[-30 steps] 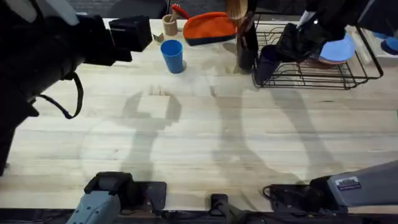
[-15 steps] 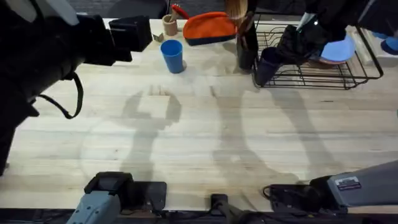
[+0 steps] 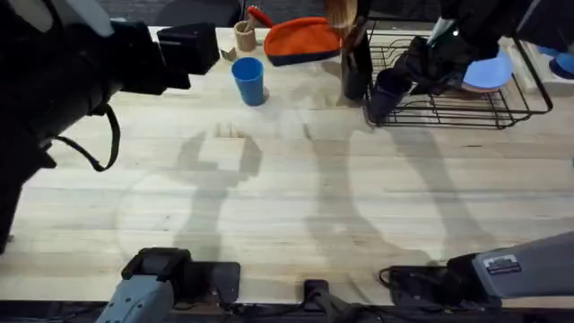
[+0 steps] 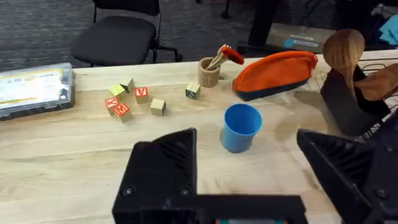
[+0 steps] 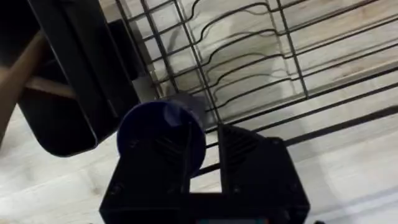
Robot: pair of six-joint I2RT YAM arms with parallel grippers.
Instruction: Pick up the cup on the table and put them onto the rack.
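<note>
Hand: the right hand [image 5: 205, 149] is open around the rim of the dark cup [image 5: 155, 134].
Rack: the black wire rack [image 5: 249, 56] is standing on the desk [image 5: 348, 168], holding the cup.

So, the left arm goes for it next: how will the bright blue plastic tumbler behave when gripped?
The bright blue plastic tumbler looks thin-walled and empty, so probably light. It stands upright, narrowing toward its base, so a sideways nudge may tip it and set it rolling. Its smooth sides could slip between the fingers.

Black arms, grey bases (seemingly labelled)
</note>
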